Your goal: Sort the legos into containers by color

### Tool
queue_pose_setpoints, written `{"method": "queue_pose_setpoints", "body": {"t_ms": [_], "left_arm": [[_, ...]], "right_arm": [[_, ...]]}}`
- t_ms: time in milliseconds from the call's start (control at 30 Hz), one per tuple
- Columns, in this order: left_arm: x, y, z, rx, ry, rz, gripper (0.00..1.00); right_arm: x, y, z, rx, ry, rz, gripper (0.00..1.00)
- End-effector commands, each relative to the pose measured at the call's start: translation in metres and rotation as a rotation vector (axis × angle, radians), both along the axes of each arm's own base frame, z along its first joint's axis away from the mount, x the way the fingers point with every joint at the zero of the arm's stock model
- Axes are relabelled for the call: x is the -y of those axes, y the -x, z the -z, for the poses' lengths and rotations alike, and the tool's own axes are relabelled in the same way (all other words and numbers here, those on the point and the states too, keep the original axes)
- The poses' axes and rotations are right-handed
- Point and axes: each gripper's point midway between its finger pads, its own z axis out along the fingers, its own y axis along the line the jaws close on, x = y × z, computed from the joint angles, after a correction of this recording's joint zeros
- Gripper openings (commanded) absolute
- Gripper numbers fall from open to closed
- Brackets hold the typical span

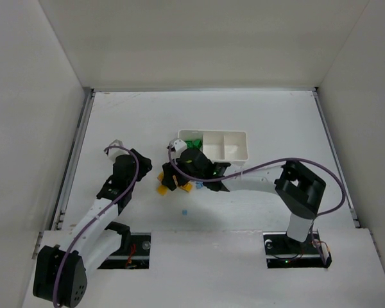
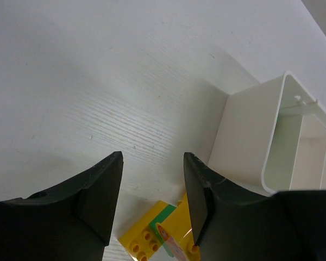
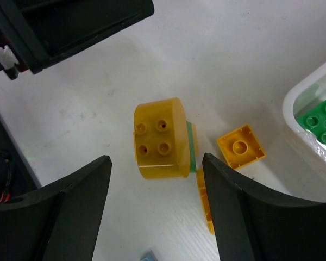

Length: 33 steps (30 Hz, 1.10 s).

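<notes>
White tabletop [image 1: 276, 115] all round, and the right gripper [image 3: 156, 160] hung spread and empty over the rounded yellow brick [image 3: 158, 138] lying near the tray [image 3: 293, 106], so a square, centred descent looked wisest, with the left gripper [image 2: 152, 157] parted and empty nearby.

Glossy yellow plastic legos [image 3: 158, 138], smooth white plastic tray [image 2: 244, 136], matt finely ridged white table [image 2: 98, 81]

The centre-frame rounded brick [image 3: 158, 138] is yellow-orange with a green band on its right side, the square brick [image 3: 240, 145] beside it yellow-orange, the studded brick [image 3: 320, 117] in the white tray [image 3: 291, 103] at right bright green, and the bit [image 3: 148, 255] at the bottom edge light blue.
</notes>
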Motion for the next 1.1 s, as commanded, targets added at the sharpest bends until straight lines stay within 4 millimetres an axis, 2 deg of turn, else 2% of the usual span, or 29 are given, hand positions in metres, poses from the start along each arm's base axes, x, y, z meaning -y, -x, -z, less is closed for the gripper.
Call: {"method": "queue_pose_setpoints", "body": {"t_ms": [0,133,300,633,933,1067], "left_arm": [[-0.002,0.001,0.003,-0.007,0.023,-0.023,0.46],[-0.002,0.000,0.001,-0.003,0.021,-0.023,0.46],[-0.004,0.000,-0.001,0.005,0.021,-0.028,0.46],[-0.005,-0.001,-0.004,0.017,0.025,-0.031,0.47],[-0.009,0.001,-0.003,0.015,0.026,-0.046,0.47],[-0.012,0.002,-0.003,0.018,0.027,-0.054,0.48]], "right_arm": [[-0.018,-0.010,-0.024,0.057,-0.038,-0.007,0.73],[-0.026,-0.012,-0.015,0.049,-0.014,-0.014,0.69],[-0.026,-0.013,0.004,0.026,0.054,-0.003,0.67],[-0.025,0.001,0.025,0.033,0.147,-0.013,0.67],[-0.027,0.001,0.040,0.101,0.253,0.006,0.53],[-0.028,-0.001,0.044,0.119,0.274,0.024,0.43]]}}
